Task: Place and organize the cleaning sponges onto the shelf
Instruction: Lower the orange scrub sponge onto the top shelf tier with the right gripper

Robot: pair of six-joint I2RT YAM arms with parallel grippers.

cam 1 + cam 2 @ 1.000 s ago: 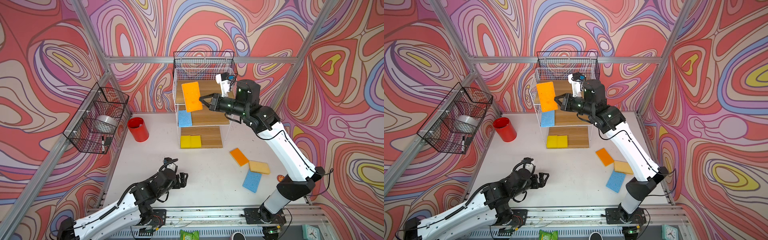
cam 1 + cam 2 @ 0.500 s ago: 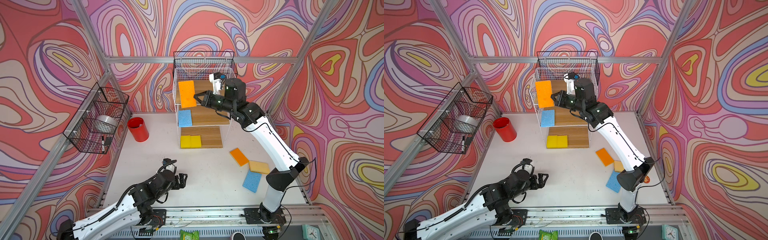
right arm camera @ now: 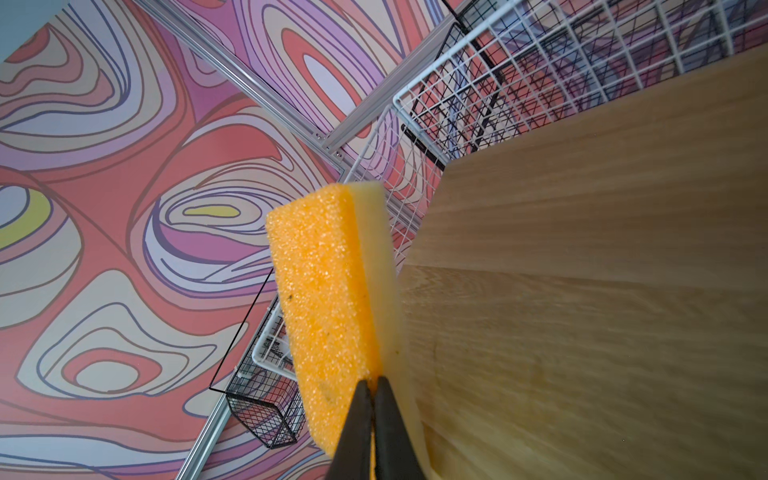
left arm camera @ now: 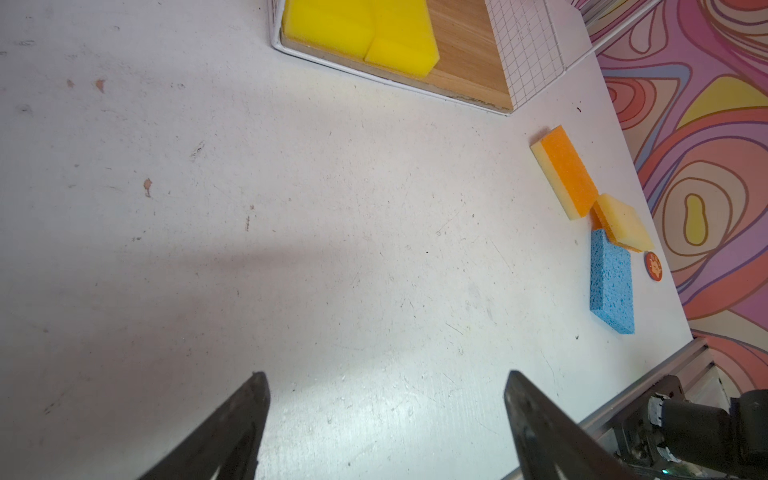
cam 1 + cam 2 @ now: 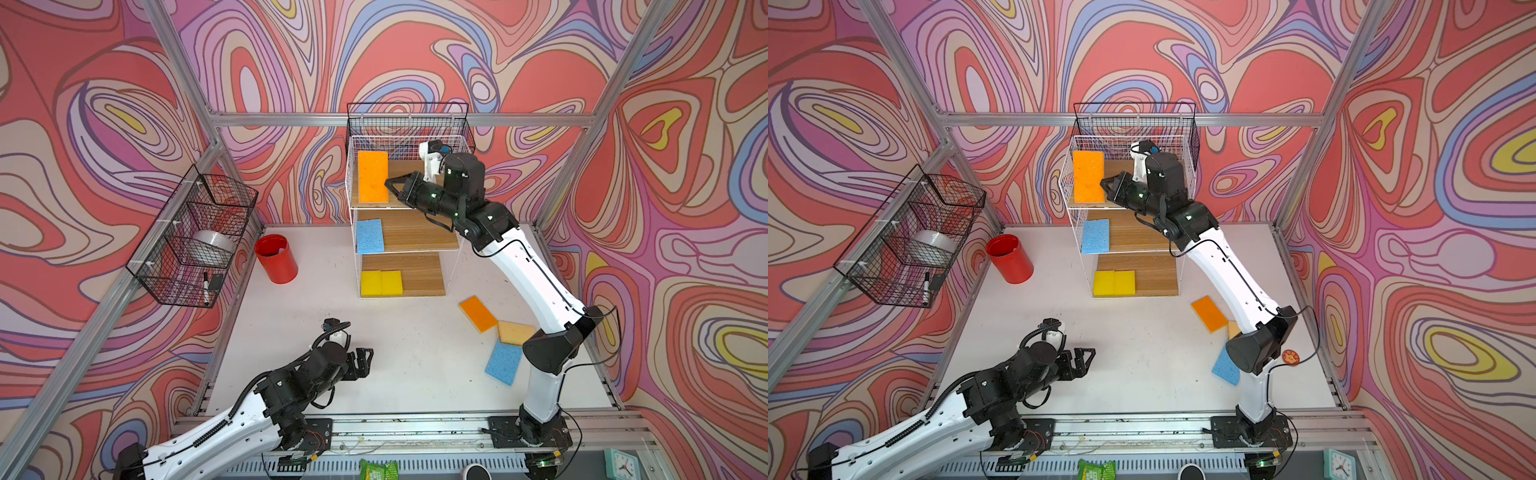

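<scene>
Pinching an orange sponge at the shelf top, upper middle, your right gripper squeezes tight; your left gripper hangs wide, lower left.

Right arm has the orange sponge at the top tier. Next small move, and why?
Probably lower the orange sponge flat onto the top board of the shelf: the right gripper pinches its edge over the board's left end, pale side toward the wood, and contact isn't clear yet.

top pair: high, both facing shelf | left wrist: over table | right wrist: at shelf
</scene>
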